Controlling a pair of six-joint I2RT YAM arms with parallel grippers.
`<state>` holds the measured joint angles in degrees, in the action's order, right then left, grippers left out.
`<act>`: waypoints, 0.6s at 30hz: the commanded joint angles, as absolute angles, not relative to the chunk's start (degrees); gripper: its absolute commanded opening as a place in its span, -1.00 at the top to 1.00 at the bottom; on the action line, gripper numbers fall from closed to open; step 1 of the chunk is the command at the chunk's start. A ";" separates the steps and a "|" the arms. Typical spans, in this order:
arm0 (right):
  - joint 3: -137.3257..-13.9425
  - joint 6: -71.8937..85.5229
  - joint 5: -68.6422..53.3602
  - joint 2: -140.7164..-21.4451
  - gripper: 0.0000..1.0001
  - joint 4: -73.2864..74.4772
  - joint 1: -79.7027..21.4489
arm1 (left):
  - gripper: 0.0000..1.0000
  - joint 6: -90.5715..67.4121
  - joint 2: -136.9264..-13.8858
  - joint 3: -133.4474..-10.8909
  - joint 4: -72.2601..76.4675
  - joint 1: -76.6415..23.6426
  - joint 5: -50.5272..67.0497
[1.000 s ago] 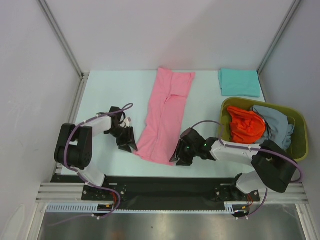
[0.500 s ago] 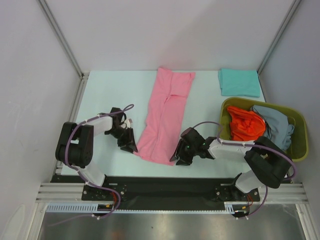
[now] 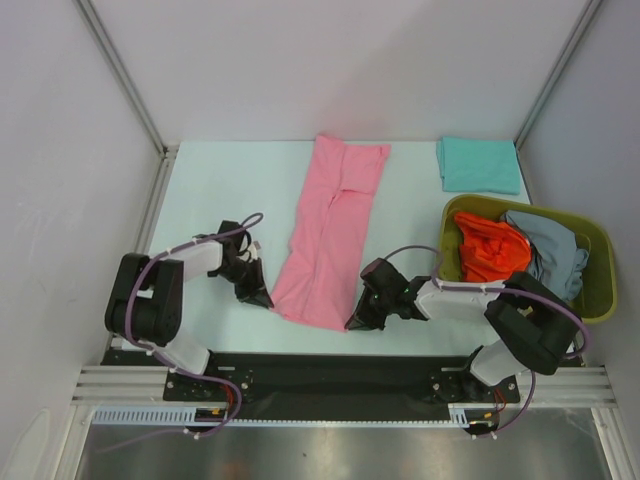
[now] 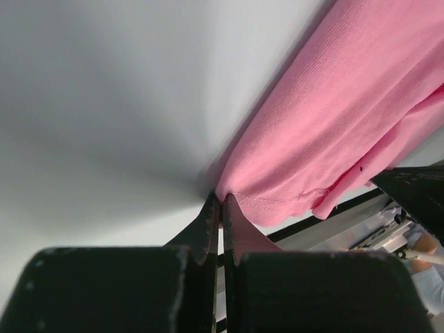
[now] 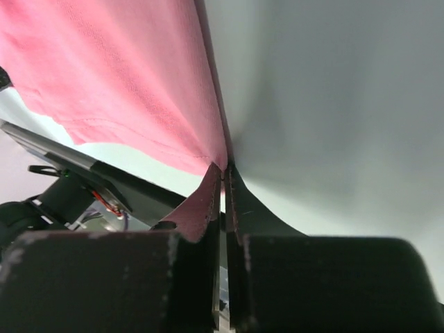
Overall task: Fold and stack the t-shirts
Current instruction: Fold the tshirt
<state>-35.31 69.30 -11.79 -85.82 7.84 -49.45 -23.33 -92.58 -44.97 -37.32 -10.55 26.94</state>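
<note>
Left gripper [image 3: 264, 298] clenched on the near-left hem corner of the soft pink t-shirt [image 3: 330, 235]; wrist view shows its fingertips [image 4: 210, 211] pressed together with pink cloth nipped at the tips. Right gripper [image 3: 353, 321] likewise clamped, on the near-right hem corner, pink fabric caught between its closed jaws in its own wrist view [image 5: 223, 170]. Shirt lies flat on the pale white table [image 3: 220, 190], centre of the workspace, already narrowed into a long strip. Long axis runs near-to-far, leaning slightly right at the far end. Which end is the collar cannot be told. Hem edge [image 4: 277, 201] looks layered, so the likely next step is lifting the near end over toward the far end. Risks: both pinches sit at the very edge, so a corner could slip out mid-lift; only the top layer may be held, letting the lower layers sag and spoil the fold; uneven travel of the two arms would skew the strip or drag it across the table. Folded flat teal t-shirt [image 3: 478, 165] sits at the far right, well apart. Crumpled orange-red t-shirt [image 3: 490, 248] and grey-blue t-shirt [image 3: 555, 250] wait inside the olive-green plastic basket [image 3: 600, 290], just beyond the right arm.
</note>
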 commanded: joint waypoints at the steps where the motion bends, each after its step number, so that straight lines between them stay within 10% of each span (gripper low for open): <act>1: -36.82 65.22 -8.97 -85.96 1.00 13.52 -50.45 | 0.99 -29.86 -87.90 -40.88 -36.39 -12.30 23.56; 18: -26.20 64.42 -6.94 -61.10 1.00 27.85 -55.98 | 0.99 -53.87 -56.44 -19.96 -31.11 -25.73 22.06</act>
